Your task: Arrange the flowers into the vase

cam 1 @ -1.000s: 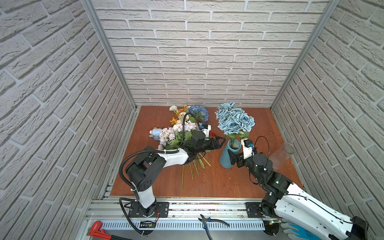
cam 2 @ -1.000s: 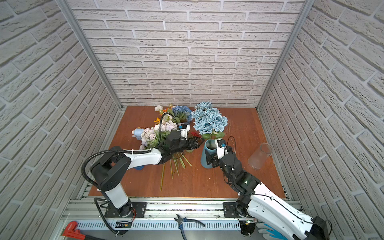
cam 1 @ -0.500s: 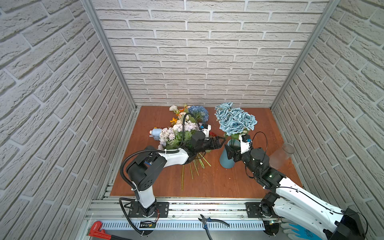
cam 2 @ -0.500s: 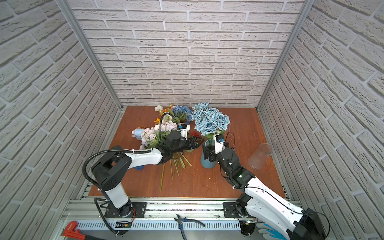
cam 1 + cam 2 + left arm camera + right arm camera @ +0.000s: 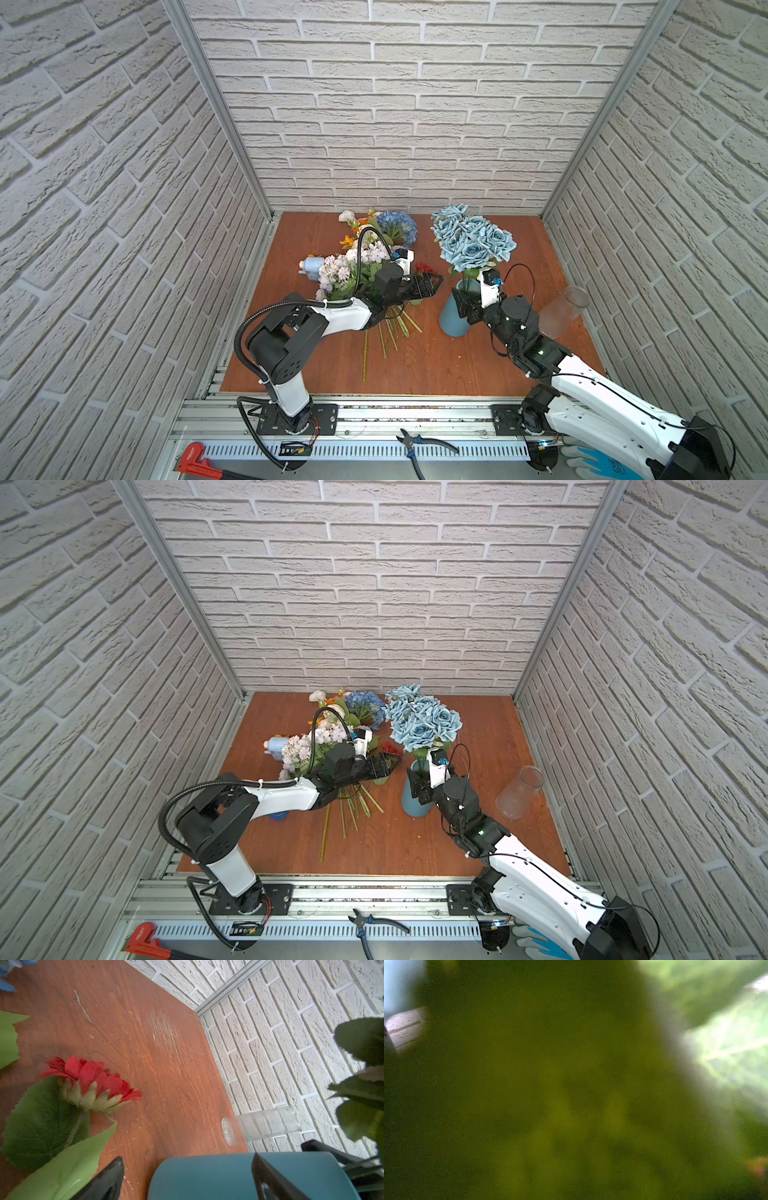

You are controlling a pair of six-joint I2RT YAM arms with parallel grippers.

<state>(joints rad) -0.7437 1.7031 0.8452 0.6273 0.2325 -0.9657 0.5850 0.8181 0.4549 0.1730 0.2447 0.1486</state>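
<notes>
- Our left gripper (image 5: 430, 284) hangs spread wide and empty by the red daisy (image 5: 91, 1076), beside the heaped flowers (image 5: 361, 266).
- Our right gripper (image 5: 463, 303) is at the vase (image 5: 453, 322) mouth, under the dusty-blue roses (image 5: 471, 241); we cannot tell its grip.
- We should probably pinch stems low, gently.

The vase (image 5: 451, 320) stands right of the tabletop's (image 5: 478, 365) middle, with the roses (image 5: 471, 243) in it. The glass (image 5: 561, 309) stands to its right, apart, near the side wall. Left of the vase lies the flower pile (image 5: 357, 266) — heads toward the back wall, stems toward the front. The hydrangea (image 5: 397, 226) is at its back, a bottle (image 5: 311, 265) at its left edge and a daisy (image 5: 424, 268) between pile and vase. The left end effector (image 5: 432, 284) reaches over the pile, just left of the vase. The right end effector (image 5: 463, 305) sits at the vase's mouth, under the roses.
</notes>
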